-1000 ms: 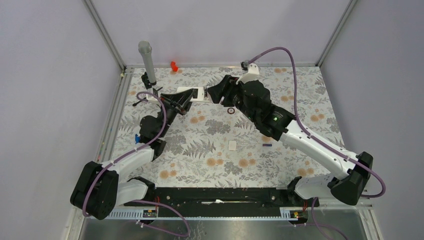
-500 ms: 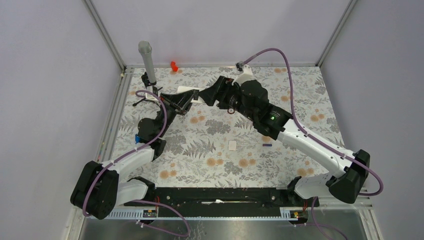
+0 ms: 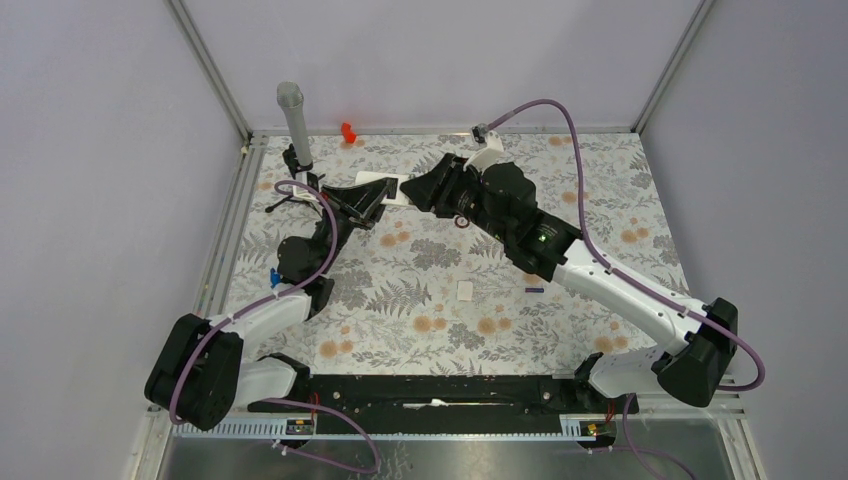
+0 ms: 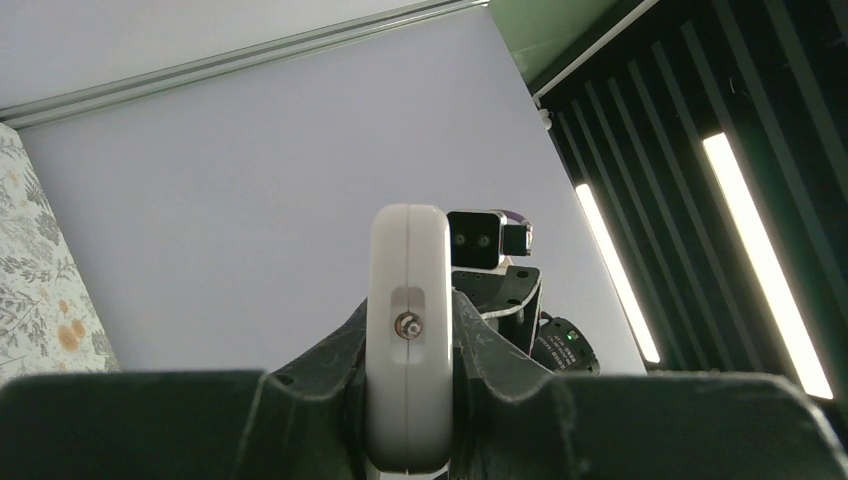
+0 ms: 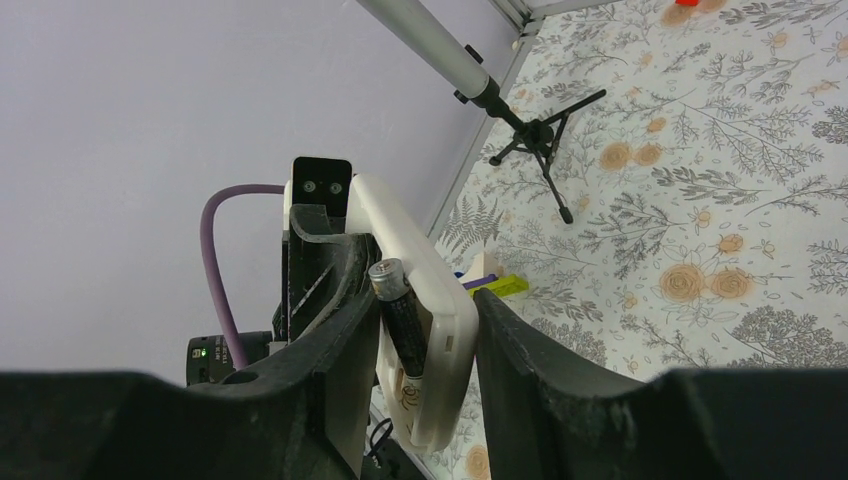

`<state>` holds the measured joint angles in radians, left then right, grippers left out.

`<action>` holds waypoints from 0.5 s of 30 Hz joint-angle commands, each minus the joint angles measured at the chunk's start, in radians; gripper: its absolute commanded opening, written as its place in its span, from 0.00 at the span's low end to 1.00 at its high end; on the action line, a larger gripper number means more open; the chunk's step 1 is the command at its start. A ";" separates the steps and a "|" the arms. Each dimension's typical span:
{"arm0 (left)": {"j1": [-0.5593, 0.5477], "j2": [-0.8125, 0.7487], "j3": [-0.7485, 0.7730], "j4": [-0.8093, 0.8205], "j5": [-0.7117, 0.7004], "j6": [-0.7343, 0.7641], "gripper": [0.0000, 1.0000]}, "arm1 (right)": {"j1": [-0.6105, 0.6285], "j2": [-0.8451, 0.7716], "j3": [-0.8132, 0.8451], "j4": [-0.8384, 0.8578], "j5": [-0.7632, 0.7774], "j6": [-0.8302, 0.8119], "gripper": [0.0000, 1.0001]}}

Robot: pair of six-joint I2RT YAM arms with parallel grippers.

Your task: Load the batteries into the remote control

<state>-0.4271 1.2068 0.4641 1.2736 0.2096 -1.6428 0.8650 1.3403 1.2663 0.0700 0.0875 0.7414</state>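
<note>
The white remote control (image 3: 388, 189) is held off the table at the back left, clamped on edge in my shut left gripper (image 3: 366, 203); its end fills the left wrist view (image 4: 408, 330) between the jaws (image 4: 408, 410). My right gripper (image 3: 414, 190) is at the remote's right end. In the right wrist view its jaws (image 5: 418, 292) close round the dark battery (image 5: 400, 322) and the remote's open back (image 5: 445, 330). The battery sits tilted in the compartment with its top sticking out. The purple battery (image 3: 534, 290) lies on the table mid-right.
A small flat white cover piece (image 3: 465, 291) lies mid-table. A black ring (image 3: 461, 222) lies under the right arm. A grey pole on a black tripod (image 3: 293, 122) stands at the back left, a red object (image 3: 347, 131) beside it. A yellow-green marker (image 5: 497, 287) lies by the left arm.
My right gripper has moved left, from just apart from the remote to closing on its right end. The left gripper holds the remote nearly still.
</note>
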 commanded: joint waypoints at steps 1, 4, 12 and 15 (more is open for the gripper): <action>-0.001 0.002 -0.001 0.124 -0.022 -0.048 0.00 | -0.003 -0.025 -0.027 0.085 0.011 0.025 0.45; -0.001 0.002 -0.005 0.129 -0.041 -0.066 0.00 | -0.003 -0.038 -0.056 0.115 0.030 0.037 0.45; -0.001 0.003 -0.023 0.120 -0.081 -0.131 0.00 | -0.003 -0.026 -0.058 0.138 0.057 0.052 0.45; -0.001 0.005 -0.033 0.117 -0.090 -0.141 0.00 | -0.004 -0.022 -0.058 0.151 0.050 0.059 0.52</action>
<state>-0.4278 1.2133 0.4419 1.2831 0.1703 -1.7424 0.8650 1.3300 1.2121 0.1577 0.1051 0.7864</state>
